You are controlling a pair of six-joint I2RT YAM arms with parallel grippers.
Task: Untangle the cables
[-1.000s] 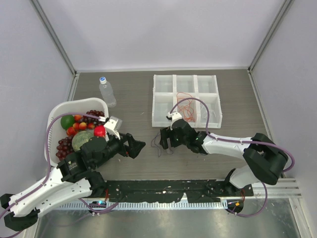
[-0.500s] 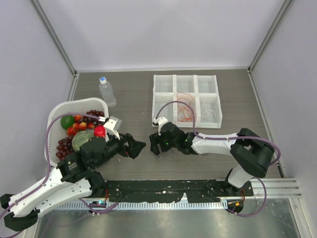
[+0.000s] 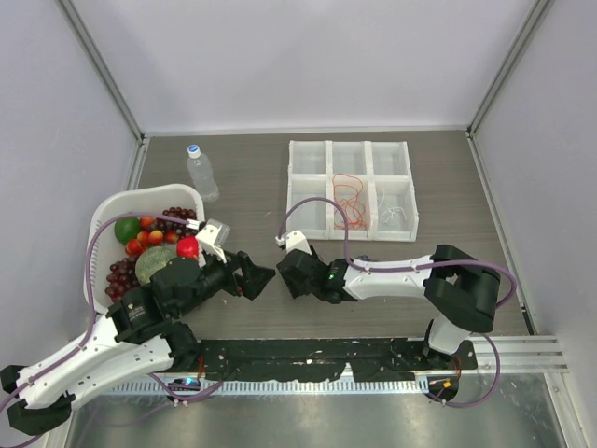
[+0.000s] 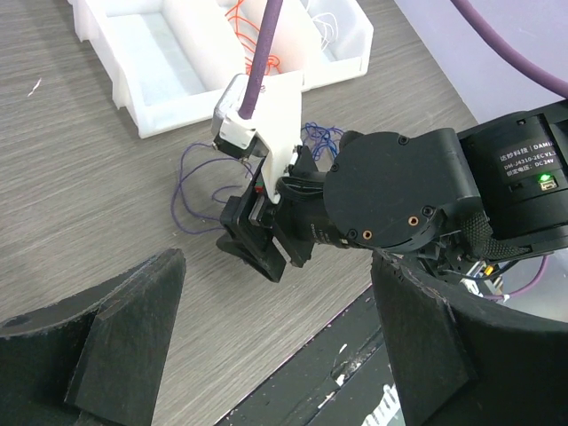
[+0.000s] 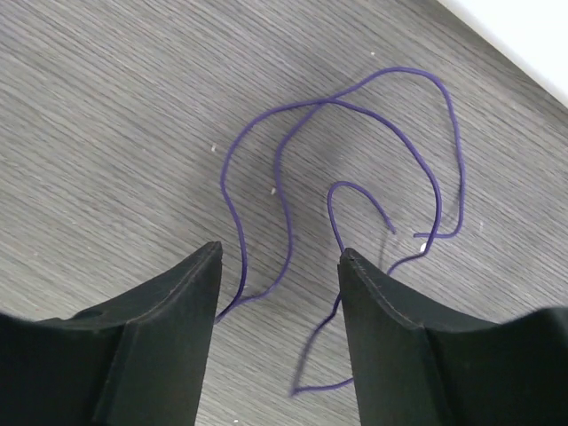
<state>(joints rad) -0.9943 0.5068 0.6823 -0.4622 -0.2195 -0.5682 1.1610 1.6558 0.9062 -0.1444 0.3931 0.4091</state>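
Reaching down with the right gripper (image 5: 277, 266) for the purple cable (image 5: 284, 169), low over the desk (image 5: 106, 106) just in front of the white tray (image 3: 308, 210). Jaws there partway apart, straddling two purple strands, not yet clamped on either as far as can be told. Purple cable loose on the wood in several thin loops, crossing over itself near the top of the right wrist view, well clear of the two in the tray. Apparently sorted already: orange cable (image 3: 347, 198) in the middle compartment of the tray's near row, white cable (image 3: 392, 210) in the compartment to its right. Waiting opposite with the left gripper (image 3: 255, 276), near the right one without touching, jaws wide and holding nothing. Judged from this, the pickup of one of the last loose strands, so well along in the task. Next, most likely: close on a single run of the purple wire rather than two together, pinch right down at the desk surface to keep so thin a wire from slipping out, then lift and carry toward a free compartment. Worth guarding against loops snagging on a finger or dragging over the tray wall. Off to the left, well apart from all this: a fruit basket (image 3: 103, 215) and a water bottle (image 3: 201, 173).
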